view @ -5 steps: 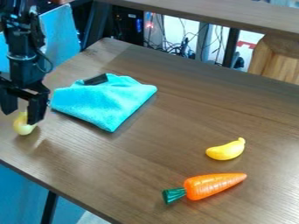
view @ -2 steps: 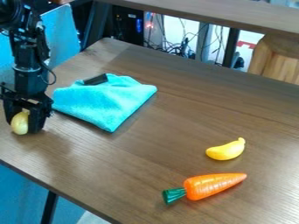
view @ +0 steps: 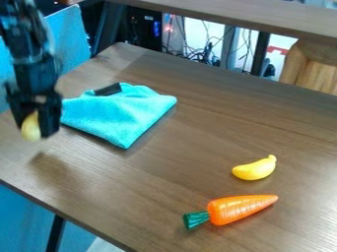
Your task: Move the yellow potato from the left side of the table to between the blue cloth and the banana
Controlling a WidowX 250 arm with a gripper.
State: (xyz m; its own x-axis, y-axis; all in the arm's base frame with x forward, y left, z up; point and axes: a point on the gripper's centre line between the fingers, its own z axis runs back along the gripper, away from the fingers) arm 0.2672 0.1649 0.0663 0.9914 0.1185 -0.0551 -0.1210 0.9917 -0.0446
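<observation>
1. The black two-finger gripper [view: 33, 131] hangs over the left part of the brown wood-grain table [view: 164, 177], at the left of the view. Its jaws are closed on a pale yellow, rounded, bulb-like object [view: 30, 127], with one finger on each side of it.
2. The held object is raised off the tabletop, and a soft dark shadow [view: 47, 165] lies on the wood below it. Arm and object are blurred, so finer detail cannot be told.
3. Just right of the gripper in the view, a folded turquoise cloth [view: 121, 117] with a fuzzy surface lies on the table, one corner pointing toward the near edge. A small, dark, oblong item [view: 108, 89] rests on its far part.
4. Well apart from these, toward the right, lies a small, curved, yellow toy banana [view: 253, 170], its narrow stem end pointing up and to the right in the view.
5. Nearer the camera, an orange toy carrot [view: 242, 207] with a glossy, ridged surface lies on its side. Its dark green top [view: 195, 219] faces left and its tip faces right. It is near the banana, not touching it.
6. Beyond the far edge are tangled dark cables [view: 197, 55] and a second brown tabletop [view: 230, 14].
</observation>
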